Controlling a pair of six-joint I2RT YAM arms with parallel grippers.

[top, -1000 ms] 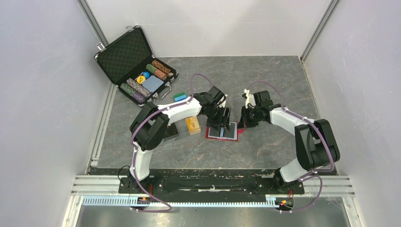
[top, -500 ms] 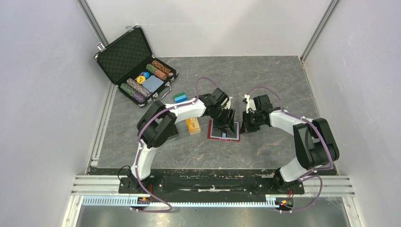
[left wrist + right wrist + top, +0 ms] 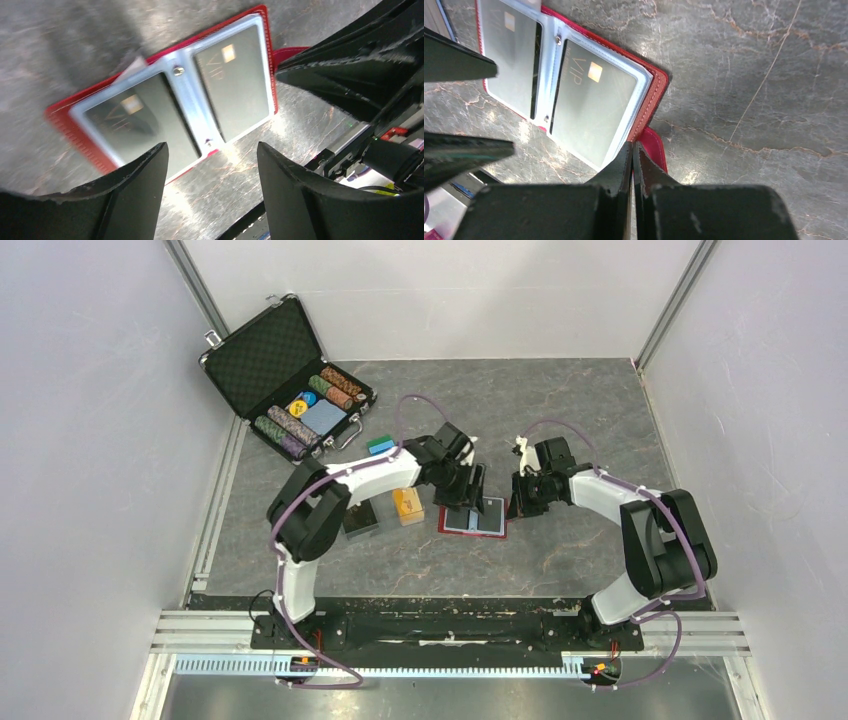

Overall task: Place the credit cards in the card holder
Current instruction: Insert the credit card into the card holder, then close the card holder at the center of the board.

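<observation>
Nearest, a black rail (image 3: 430, 628) is seen running along the near edge of the grey marbled table (image 3: 580, 410). Just beyond it, around the middle of the table, the card holder (image 3: 472, 521) is laid open and flat, its red cover visible as a border round clear plastic sleeves. Two dark cards (image 3: 591, 107) marked VIP, each bearing a small gold chip, are held behind those sleeves, one on either side of the central fold. The left gripper (image 3: 211, 150) is poised over the holder with its jaws spread wide and nothing between them. The right gripper (image 3: 633, 152) is placed at the holder's right edge with its fingers pressed together. No object is seen between them, and their tips are set beside a small red tab (image 3: 655, 145) projecting from the cover. Whether the tips press on the tab cannot be told.

Left of the holder and apart from it, a stack of orange-gold credit cards (image 3: 407, 506) is set on the table. Further left, a small black box (image 3: 360, 521) is seen just beside the elbow of the left arm (image 3: 365, 475). Farther back, a small blue and green object (image 3: 380, 446) is seen close to that arm. At the far left, a black chip case (image 3: 262, 355) is stood open, its foam-lined lid tilted back and rows of striped poker chips (image 3: 335, 386) lined up in the tray.
</observation>
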